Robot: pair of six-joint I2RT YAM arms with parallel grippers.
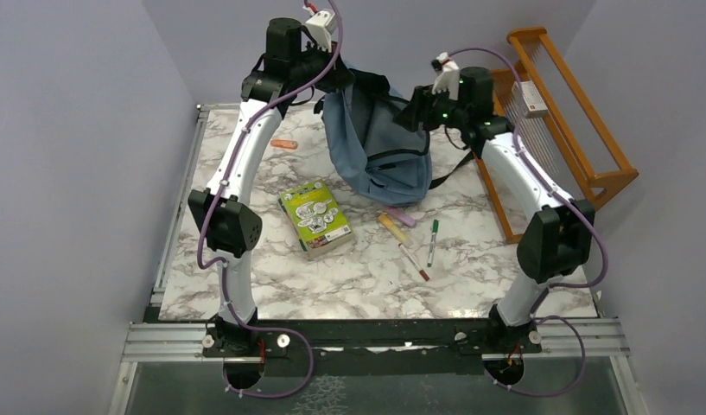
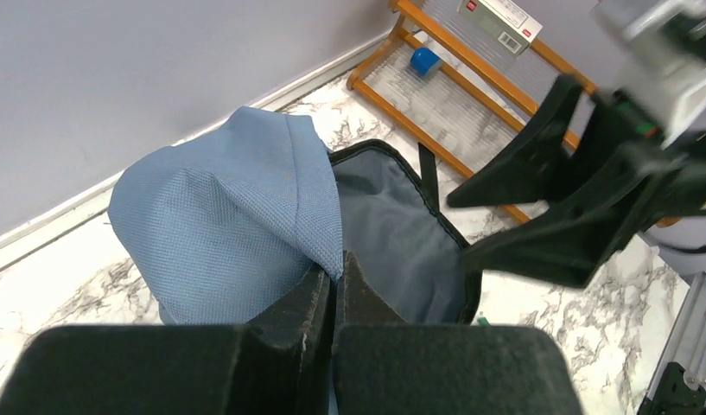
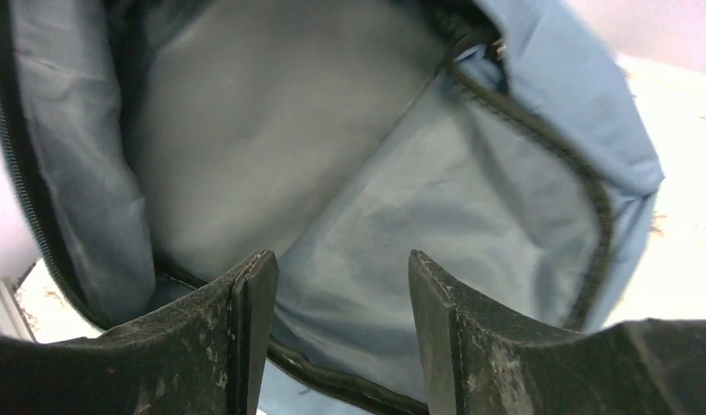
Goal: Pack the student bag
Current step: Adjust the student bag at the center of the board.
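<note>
Slate-blue cloth hangs from my left gripper point(image 1: 342, 82) in the overhead view. The student bag point(image 1: 379, 151) is held up by its top edge at the far middle of the marble table point(image 1: 245, 285), and its lower end sags onto the tabletop. My right gripper point(image 1: 411, 114) is at the bag's upper right side. Nearer my bases lie a green book point(image 1: 315, 218) and, just to its right, a loose scatter of markers point(image 1: 414, 242). A small orange item point(image 1: 283, 144) lies beside my left arm, and a wooden rack point(image 1: 582, 147) stands along the table's right edge.

From my left wrist, my two fingers point(image 2: 319, 303) are pressed together on a fold of the blue fabric. Past that fold the main compartment gapes, showing grey lining point(image 2: 392, 233) inside a dark zipped rim. My right hand's black fingers reach in from the right, spread, with their tips at that rim.

From my right wrist, the fingers point(image 3: 245, 346) stand well apart and point into the open bag. Grey lining fills most of the view. The zipped rim crosses low beneath the gap, and nothing is clamped between them.
</note>
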